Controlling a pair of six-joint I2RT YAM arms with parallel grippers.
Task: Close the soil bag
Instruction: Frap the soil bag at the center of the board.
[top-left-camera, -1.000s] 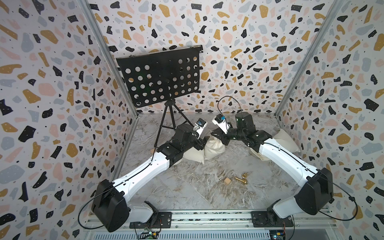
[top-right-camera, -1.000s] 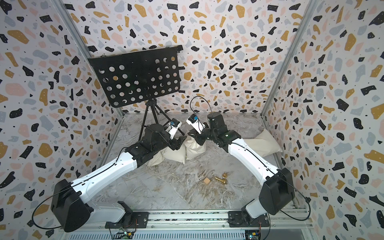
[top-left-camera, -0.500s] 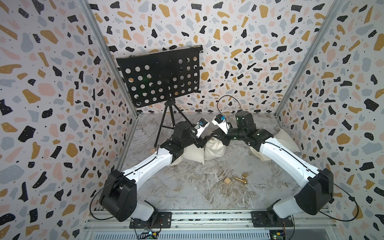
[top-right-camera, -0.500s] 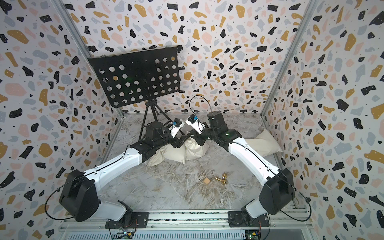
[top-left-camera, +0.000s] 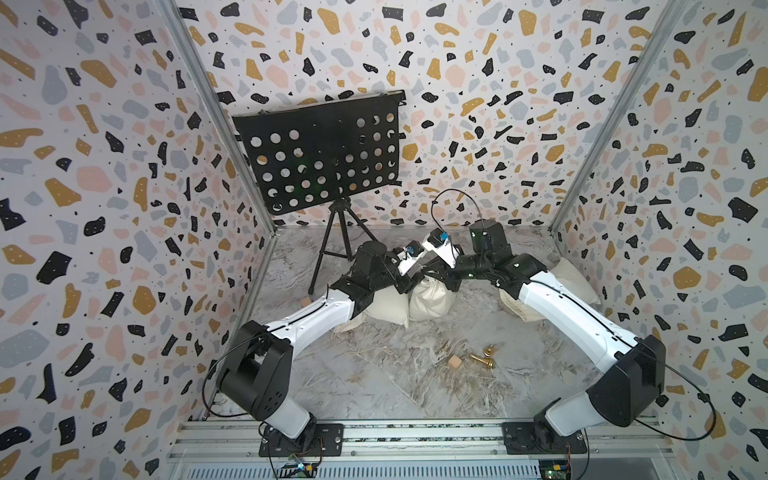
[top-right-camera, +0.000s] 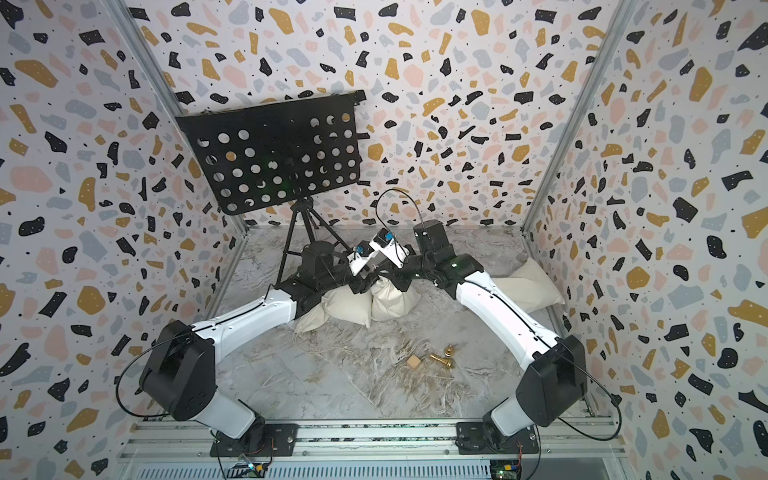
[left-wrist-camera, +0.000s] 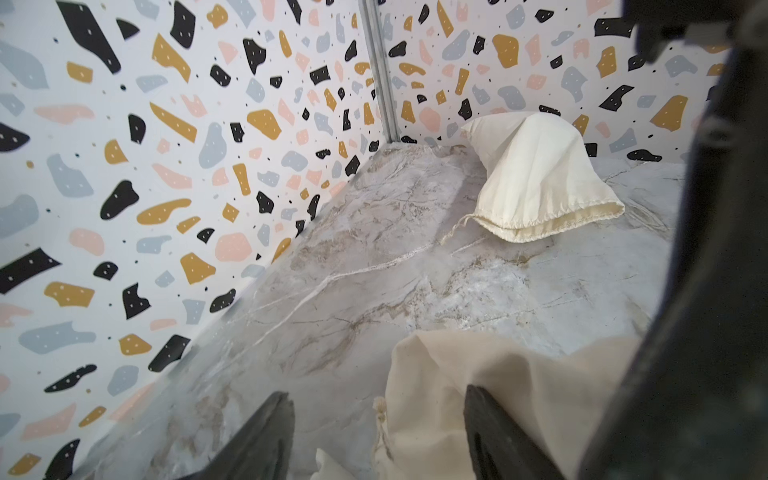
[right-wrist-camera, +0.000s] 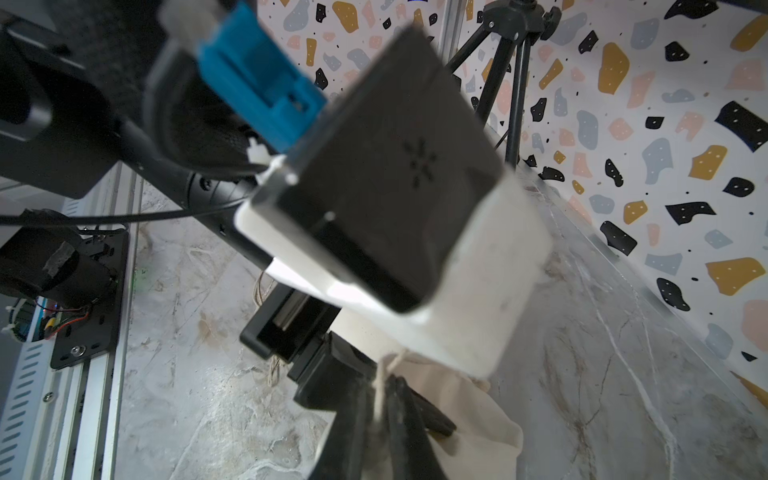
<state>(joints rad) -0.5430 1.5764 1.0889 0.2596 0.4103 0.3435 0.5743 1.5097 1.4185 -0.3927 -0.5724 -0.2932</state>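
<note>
Left arm has swung in over the last second: its shoulder block has turned toward the middle, and the wrist now sits tighter against the soil bag (top-left-camera: 428, 297). The bag stands upright on the tabletop (top-left-camera: 395, 386) toward the back wall, between the two wrists in both top views. Right arm has not shifted. Left claw (left-wrist-camera: 376, 399) is released, fingers spread, with the bag's gathered cloth and a knotted bit of cord between them. One finger looks to touch cloth; nothing is pinched yet. Right claw (right-wrist-camera: 380, 409) is clenched on the drawstring (right-wrist-camera: 390, 363), which runs from between its fingers toward the bag's neck. Reading: one end of the cord is held and the other claw is lining up on the neck, to brace it or take the opposite end. The mouth looks puckered, but I judge the cinch unfinished. Materials: the bag is cream unbleached woven cloth, soft, lumpy, bottom-heavy, creased at the neck; the cord is thin pale twisted twine. A second sack (top-left-camera: 386, 309) of the same cloth slumps against it on the left arm's side. An open sack (left-wrist-camera: 536, 183) with a hemmed, stained mouth lies by the wall on the right arm's side. The tabletop is a hard marbled grey sheet with a loose length of twine (top-left-camera: 365, 351) near the sacks. A wooden cube (top-left-camera: 455, 363) and brass pieces (top-left-camera: 484, 357) lie close together, nearer the front.
</note>
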